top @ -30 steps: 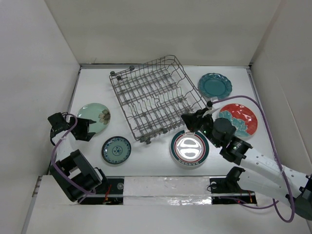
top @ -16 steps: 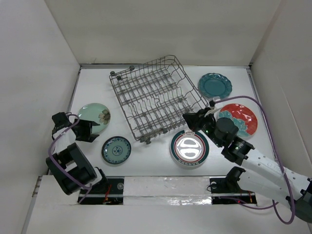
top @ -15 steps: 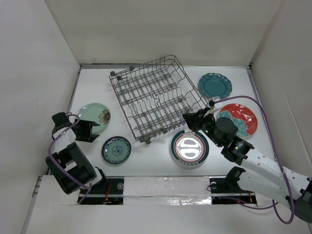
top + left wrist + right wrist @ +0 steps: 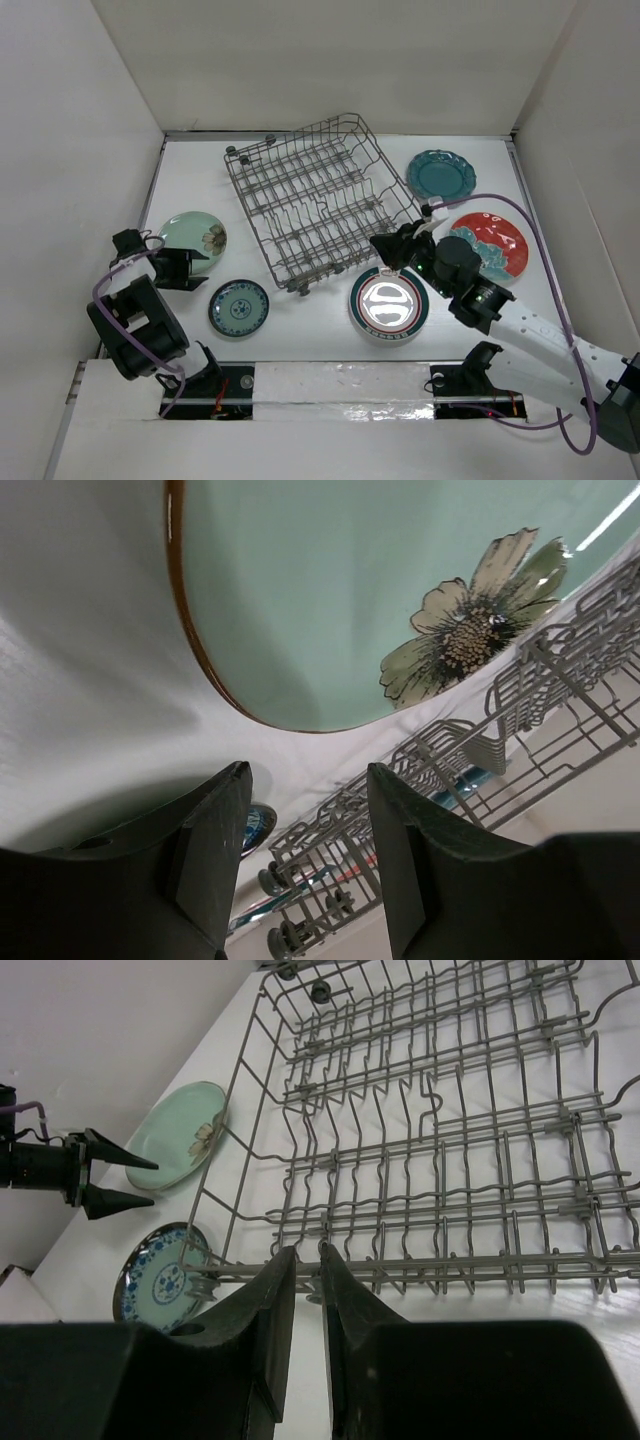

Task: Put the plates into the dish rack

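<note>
Lying outside the dish rack [image 4: 320,205], five plates [image 4: 390,303] rest on the table [image 4: 300,325].

The white table [image 4: 320,330] is carrying the dish rack [image 4: 320,200], with the green plate [image 4: 195,238], patterned plate [image 4: 238,308], ringed plate [image 4: 388,305], teal plate [image 4: 441,174] and red plate [image 4: 500,235] lying around it.

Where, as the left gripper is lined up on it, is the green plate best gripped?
Probably on its brown-edged rim nearest the left gripper, coming in low from the near-left. The green plate lies flat, so only the raised rim offers a hold: one finger under, one over. The jaws are open, facing that edge.
</note>
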### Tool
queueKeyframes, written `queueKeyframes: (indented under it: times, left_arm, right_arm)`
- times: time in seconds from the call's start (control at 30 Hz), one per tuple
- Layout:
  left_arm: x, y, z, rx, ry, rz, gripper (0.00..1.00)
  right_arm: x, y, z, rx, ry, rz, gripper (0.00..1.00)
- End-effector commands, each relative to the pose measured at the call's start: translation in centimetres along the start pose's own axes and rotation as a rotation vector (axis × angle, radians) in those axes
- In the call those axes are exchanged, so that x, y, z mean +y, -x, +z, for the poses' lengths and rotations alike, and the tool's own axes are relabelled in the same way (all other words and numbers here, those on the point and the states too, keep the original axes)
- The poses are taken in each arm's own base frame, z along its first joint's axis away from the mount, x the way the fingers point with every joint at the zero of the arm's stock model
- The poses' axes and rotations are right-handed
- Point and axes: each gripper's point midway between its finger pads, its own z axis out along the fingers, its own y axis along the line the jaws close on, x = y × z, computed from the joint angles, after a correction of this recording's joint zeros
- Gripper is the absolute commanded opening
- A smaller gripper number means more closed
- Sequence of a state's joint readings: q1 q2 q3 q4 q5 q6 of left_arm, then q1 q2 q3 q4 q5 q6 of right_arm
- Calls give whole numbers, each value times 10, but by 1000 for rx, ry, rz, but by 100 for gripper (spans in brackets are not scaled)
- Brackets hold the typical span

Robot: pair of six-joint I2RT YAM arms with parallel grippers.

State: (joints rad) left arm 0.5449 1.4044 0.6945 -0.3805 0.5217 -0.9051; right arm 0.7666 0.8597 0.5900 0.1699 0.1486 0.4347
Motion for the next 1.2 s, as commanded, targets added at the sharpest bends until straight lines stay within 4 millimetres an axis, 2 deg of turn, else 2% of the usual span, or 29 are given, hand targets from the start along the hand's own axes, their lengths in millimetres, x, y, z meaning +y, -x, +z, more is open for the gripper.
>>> queueKeyframes:
  times: [0.0, 0.2, 0.37, 0.5, 0.53, 0.57, 0.7, 0.9, 1.03, 1.17]
  left_arm:
    - [-9, -3, 5, 22, 4, -41, 46]
    - [-5, 0, 14, 30, 18, -74, 44]
    - [-2, -16, 28, 81, 76, -138, 42]
    - [0, -13, 37, 99, 119, -206, 43]
    - [4, -16, 37, 116, 160, -251, 43]
    - [-2, -16, 37, 121, 168, -264, 43]
    - [2, -29, 33, 139, 234, -387, 44]
    - [9, -37, 26, 134, 226, -397, 43]
    - [17, -45, 19, 151, 294, -477, 43]
    - [-5, -43, 6, 129, 201, -373, 44]
  right_arm:
    - [11, 20, 5, -53, 44, 14, 22]
    - [11, 13, 9, -33, 46, 12, 22]
    - [13, 8, 13, -14, 60, 10, 22]
    - [14, 5, 14, -3, 69, 9, 22]
    - [15, 5, 14, -2, 71, 9, 22]
    - [15, 5, 15, 1, 73, 7, 22]
    - [17, 2, 16, 10, 88, 7, 21]
    - [20, 0, 17, 24, 103, 3, 21]
    - [22, 0, 16, 27, 112, 1, 21]
    - [25, 1, 15, 28, 127, 3, 21]
